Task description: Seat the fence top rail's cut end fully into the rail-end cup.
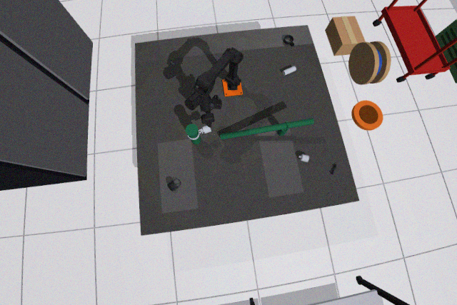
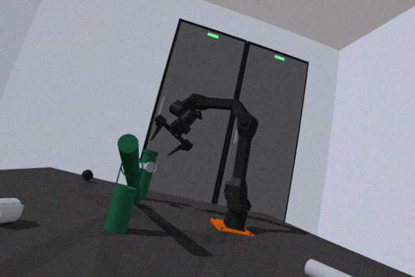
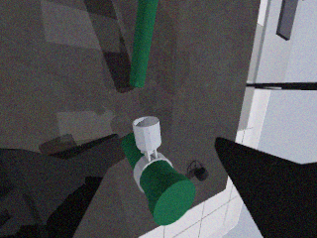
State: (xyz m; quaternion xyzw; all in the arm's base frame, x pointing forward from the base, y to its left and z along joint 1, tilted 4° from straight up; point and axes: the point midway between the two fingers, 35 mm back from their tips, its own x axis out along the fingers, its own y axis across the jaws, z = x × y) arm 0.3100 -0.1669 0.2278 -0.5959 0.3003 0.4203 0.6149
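Note:
The big green post stands on the dark mat. Its white brace band sits just under the post cap. The white rail-end cup hangs on the band and is empty. The green top rail runs through the loop cap on the line post. Its cut end stops a short gap away from the cup. My gripper is open and empty, above the cup and post, touching nothing.
Loose white fittings and small black parts lie on the mat. The arm's orange base is behind the rail. Off the mat are a box, spool, orange bowl, red cart and dark cabinet.

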